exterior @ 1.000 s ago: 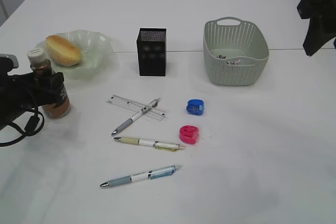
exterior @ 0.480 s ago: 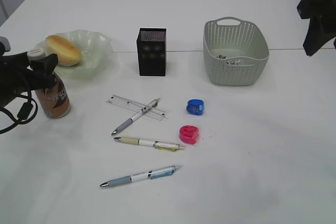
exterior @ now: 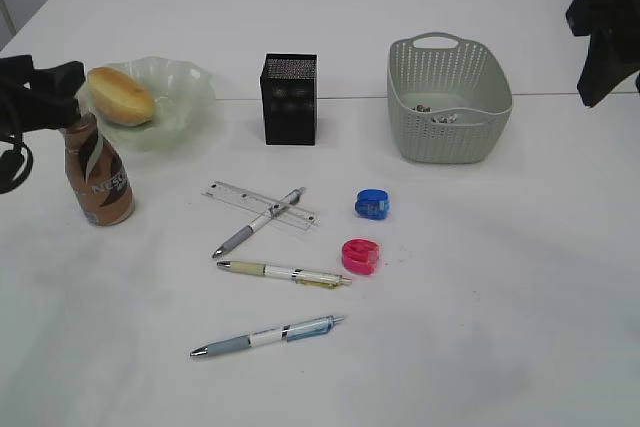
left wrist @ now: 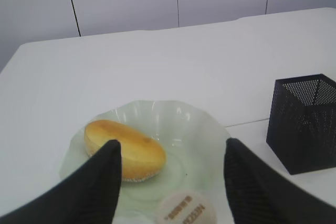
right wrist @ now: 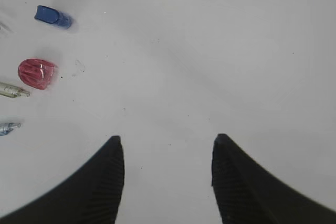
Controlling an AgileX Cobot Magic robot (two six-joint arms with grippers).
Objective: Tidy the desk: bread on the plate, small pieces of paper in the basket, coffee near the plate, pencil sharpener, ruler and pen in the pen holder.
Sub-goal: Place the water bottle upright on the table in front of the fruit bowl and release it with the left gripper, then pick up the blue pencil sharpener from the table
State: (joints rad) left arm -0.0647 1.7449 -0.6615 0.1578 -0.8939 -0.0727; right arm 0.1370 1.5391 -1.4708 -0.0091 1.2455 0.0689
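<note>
Coffee point(exterior: 98, 179) stands just beside the plate point(exterior: 190, 97) (bread point(exterior: 119, 95) aboard), so our left gripper point(left wrist: 170, 169) hangs wide above its cap, empty.

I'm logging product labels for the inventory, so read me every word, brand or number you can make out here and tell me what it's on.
"NESC", running up the side label of the coffee bottle; the remaining letters curve out of sight.
Bottle cap: printed text, too blurred to read.
Ruler: fine scale marks, too small to read.
Three pens: barrel print, if any, too small to read.
Nothing else carries text.
</note>
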